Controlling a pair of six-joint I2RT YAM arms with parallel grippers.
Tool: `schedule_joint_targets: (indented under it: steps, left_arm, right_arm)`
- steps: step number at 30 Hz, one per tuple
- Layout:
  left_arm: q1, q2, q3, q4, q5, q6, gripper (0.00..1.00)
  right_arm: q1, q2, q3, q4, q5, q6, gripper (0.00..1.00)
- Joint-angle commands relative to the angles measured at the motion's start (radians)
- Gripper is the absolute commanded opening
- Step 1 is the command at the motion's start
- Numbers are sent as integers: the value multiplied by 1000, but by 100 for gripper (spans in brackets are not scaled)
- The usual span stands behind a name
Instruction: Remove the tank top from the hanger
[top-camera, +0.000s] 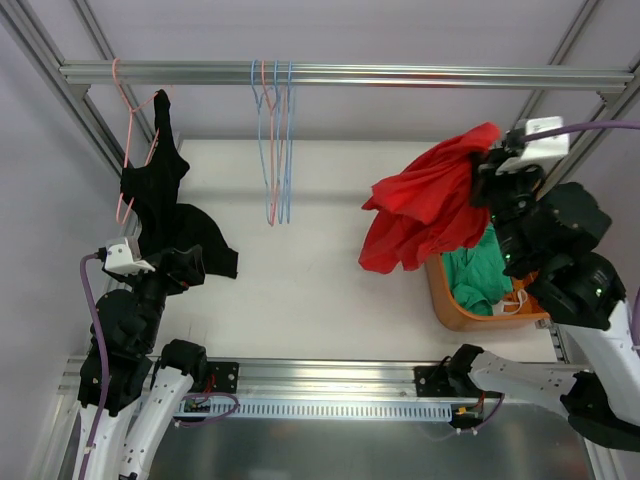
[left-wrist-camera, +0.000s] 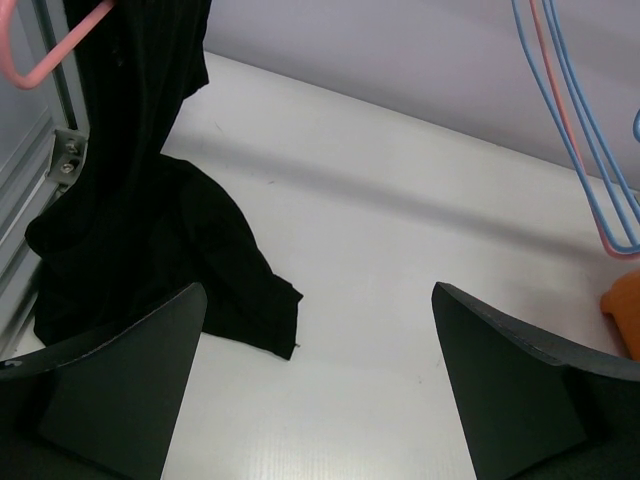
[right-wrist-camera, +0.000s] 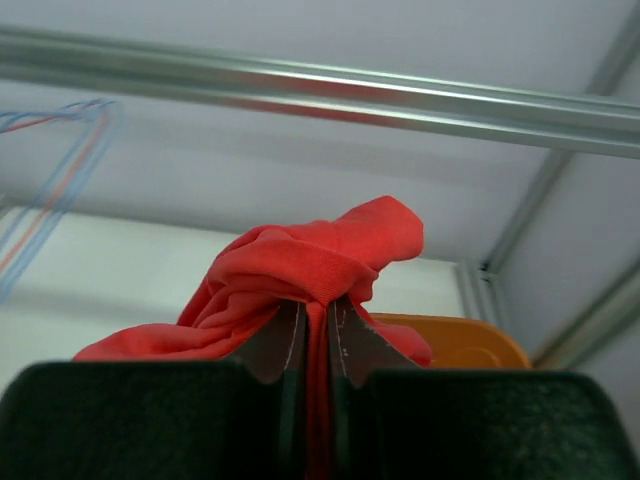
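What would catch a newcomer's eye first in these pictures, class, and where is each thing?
The bright red garment stands out most, bunched and pinched in the shut right gripper near the orange basket at the right. Next is the black top, hanging from a pink hanger on the rail at the left. Its lower part is pooled on the table, and the open left gripper is close by.

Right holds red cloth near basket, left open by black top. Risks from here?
The red garment hangs mostly beside the orange basket; released by the right gripper, part may land outside. The black tank top hangs on the pink hanger; pulling with the left gripper may drag it off the rail.
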Motion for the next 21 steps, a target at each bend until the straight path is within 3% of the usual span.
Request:
schedule_joint_targets:
  steps: [1,4,5,7,8,11,13,16,21]
  left_arm:
    - [8,-8,-12,13,-7,-15,99]
    - [9,-6,-12,13,6,-17,99]
    - [8,-3,-10,13,12,-17,99]
    - [8,3,-8,15,32,-15,99]
    - [8,8,-8,13,40,-15,99]
    - [9,21,-7,15,62,-9,99]
    - [9,26,-4,16,68,-8,99]
    - [9,31,-4,15,79,-6,99]
    - [8,29,-2,16,97,-5,98]
  right_arm:
    - [-129,27,116,-76,85,-108,0]
    - [-332,96,190,-156,75,-105,0]
    - [-458,113,190,-179,76,-92,0]
    - [-609,156,188,-230,23,14,0]
    - [-762,163,184,-254,-11,65,0]
    - [-988,168,136,-291,-177,232,0]
    - [-1029,194,115,-305,-195,275,0]
    - [-1081,249,108,-330,-105,323,0]
    - [-1115,328,177,-357,-175,347,0]
